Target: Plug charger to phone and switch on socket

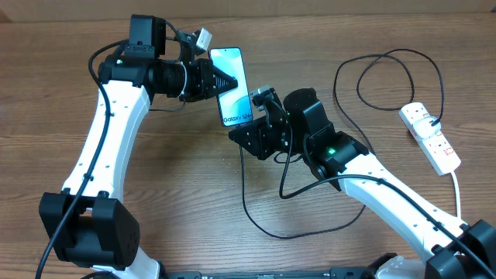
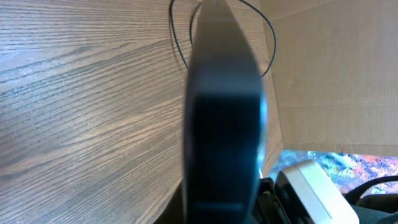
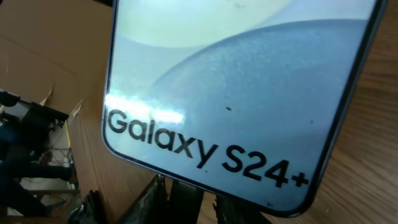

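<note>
Left gripper [image 1: 211,80] clamps the slim, glossy phone [image 1: 232,81] edgewise above the wood-grain table [image 1: 194,201]; right gripper [image 1: 256,116], jaw spread unclear, crowds its lower end, apparently near the thin black charger [image 1: 245,194].

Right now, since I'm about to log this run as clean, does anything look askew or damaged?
Nothing looks damaged or spilled. Two things stand out mildly: the phone is gripped at its side in the jaws of the left gripper rather than lying free, and the charger cable sprawls in loose loops over the table from the socket.
</note>
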